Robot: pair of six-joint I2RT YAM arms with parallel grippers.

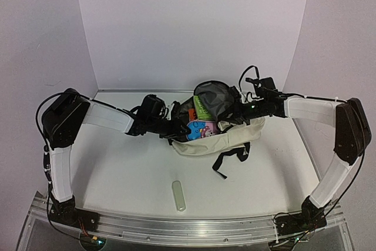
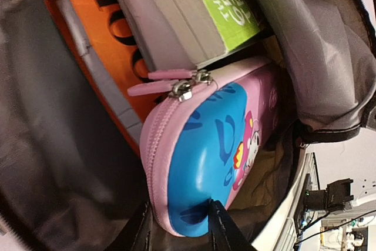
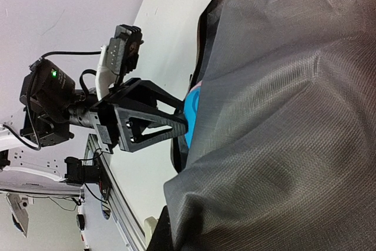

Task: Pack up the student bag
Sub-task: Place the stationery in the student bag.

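We have the right tool (image 1: pixel 245 105) pinched shut on the bag (image 1: pixel 235 136) rim, propping its mouth open near the worktop (image 1: pixel 129 168) far edge. The left tool (image 2: pixel 181 227) clamps the case (image 2: pixel 205 145) end, to slide it in beside the books (image 2: pixel 176 22).

You have a white worktop (image 1: pixel 129 168) carrying the cream student bag (image 1: pixel 217 142) toward the back and a pale oblong object (image 1: pixel 178 196) near the front.
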